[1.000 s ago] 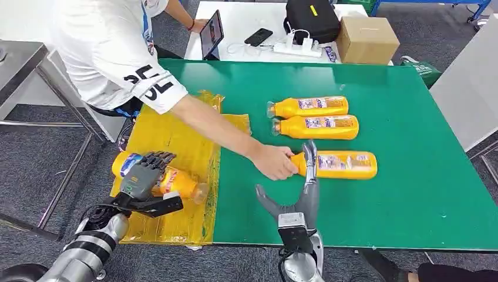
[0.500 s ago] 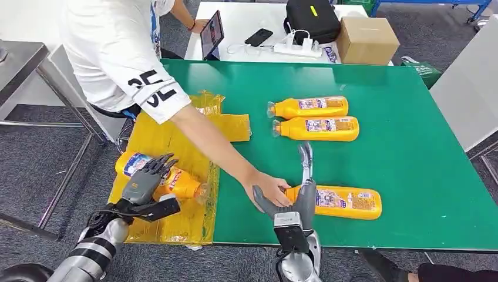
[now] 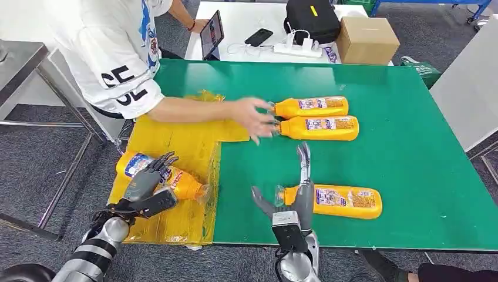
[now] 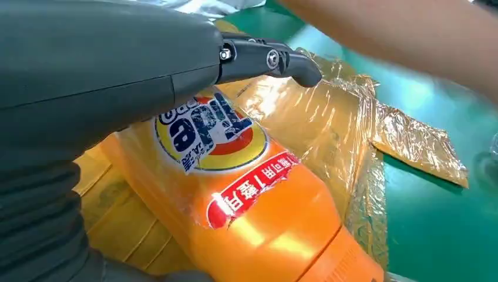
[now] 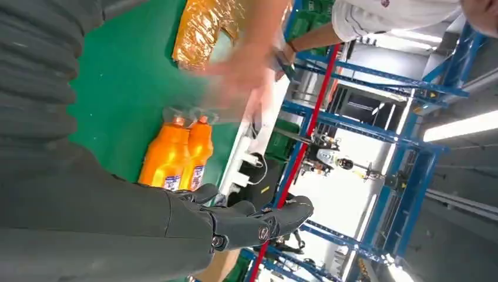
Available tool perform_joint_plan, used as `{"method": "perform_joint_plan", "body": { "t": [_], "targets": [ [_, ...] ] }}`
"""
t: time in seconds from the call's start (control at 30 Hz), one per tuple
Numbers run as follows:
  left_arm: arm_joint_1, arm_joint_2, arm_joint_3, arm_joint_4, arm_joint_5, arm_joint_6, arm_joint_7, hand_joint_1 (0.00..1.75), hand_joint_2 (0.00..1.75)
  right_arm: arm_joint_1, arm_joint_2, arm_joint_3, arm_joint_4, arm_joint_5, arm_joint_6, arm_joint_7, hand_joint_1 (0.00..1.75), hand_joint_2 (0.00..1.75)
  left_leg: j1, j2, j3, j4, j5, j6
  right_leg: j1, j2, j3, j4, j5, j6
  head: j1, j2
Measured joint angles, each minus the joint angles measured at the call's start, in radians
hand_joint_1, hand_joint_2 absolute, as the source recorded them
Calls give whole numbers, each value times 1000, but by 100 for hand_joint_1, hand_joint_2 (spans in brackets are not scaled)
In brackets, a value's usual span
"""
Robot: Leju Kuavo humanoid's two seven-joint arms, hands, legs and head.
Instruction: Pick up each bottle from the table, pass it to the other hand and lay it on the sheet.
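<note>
Left hand: my left hand (image 3: 148, 180) lies over the bottle on the sheet (image 3: 176, 183), fingers draped on its label end; from the left wrist view the fingers (image 4: 267, 59) look lifted off the plastic, so I cannot tell if I am gripping it or only resting on it.
Right hand: my right hand (image 3: 293, 197) stands spread, thumb out, fingers pointing up the table, holding nothing; it is well above the neck end of the near bottle (image 3: 337, 201).
Sheet: the yellow sheet (image 3: 176, 138) at the left edge of the green table (image 3: 411, 147) holds one bottle, lying on its side, cap toward the table.
Still on the table: the near bottle by my right hand, and two far bottles (image 3: 314, 117) lying side by side, touching.
Person: a person's hand (image 3: 252, 116) reaches over the sheet to the caps of the far pair.
Risk, left: the bottle is round and lies near the sheet's left edge; I judge it may roll off if I lift away carelessly.
Risk, right: closing on the slim neck could push the near bottle away rather than catch it.
Risk, person: any reach toward the far pair could meet that arm.
</note>
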Motion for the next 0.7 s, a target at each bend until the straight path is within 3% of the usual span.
{"method": "perform_joint_plan", "body": {
  "t": [0.1, 0.13, 0.3, 0.37, 0.7],
  "targets": [
    [1, -2, 4, -1, 9, -8, -2, 0, 175, -1, 0, 0, 3, 0, 0, 0, 0, 175, 0, 0, 0, 0, 0, 0, 0, 0, 0, 0, 0, 0, 0, 0],
    [2, -2, 7, -1, 22, -20, -3, 0, 0, -2, 0, 0, 4, 0, 0, 0, 0, 175, 0, 0, 0, 0, 0, 0, 0, 0, 0, 0, 0, 0, 0, 0],
    [40, -8, 71, -76, 443, -365, -22, 0, 0, -2, 0, 0, 13, -23, 2, 0, 0, 175, 0, 0, 0, 0, 0, 0, 0, 0, 0, 0, 0, 0, 0, 0],
    [69, -9, 90, -124, 557, -426, -21, 0, 0, -2, 0, 0, 19, -32, 6, 0, 0, 175, 0, 1, 0, 0, 0, 0, 0, 0, -1, 0, 0, 0, 0, 0],
    [83, -103, 237, -302, 981, -390, 5, 0, 0, -6, 24, -3, 72, 47, 58, 0, 0, 175, 0, 0, -1, 0, 0, 0, 0, 0, -2, 0, 0, 0, 0, 0]
  ]
}}
